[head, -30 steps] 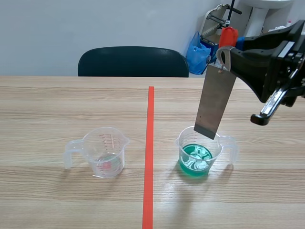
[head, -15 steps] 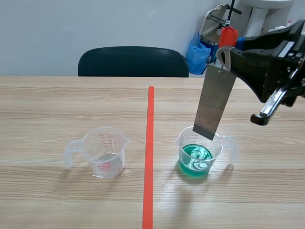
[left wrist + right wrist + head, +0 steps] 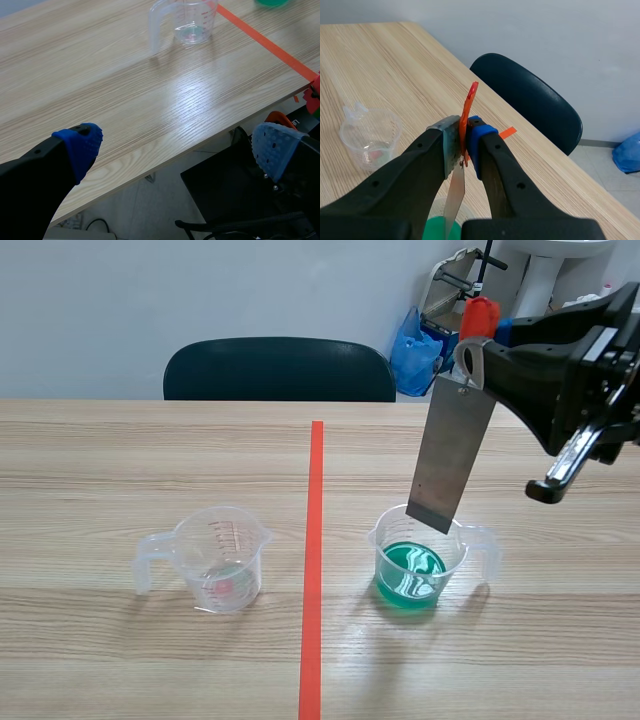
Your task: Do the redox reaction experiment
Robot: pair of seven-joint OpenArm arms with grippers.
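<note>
Grey metal strip (image 3: 450, 452), seemingly unmarked

Left claw (image 3: 175, 147) wide open past the bench (image 3: 115, 100) edge, clear measuring cup (image 3: 184, 23) well ahead.

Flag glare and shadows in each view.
Scene view: white reflections on the green liquid in the right cup, with a faint shadow beside it. Left wrist view: broad sheen across the table. Right wrist view: even light, no strong glare on the metal strip.
</note>
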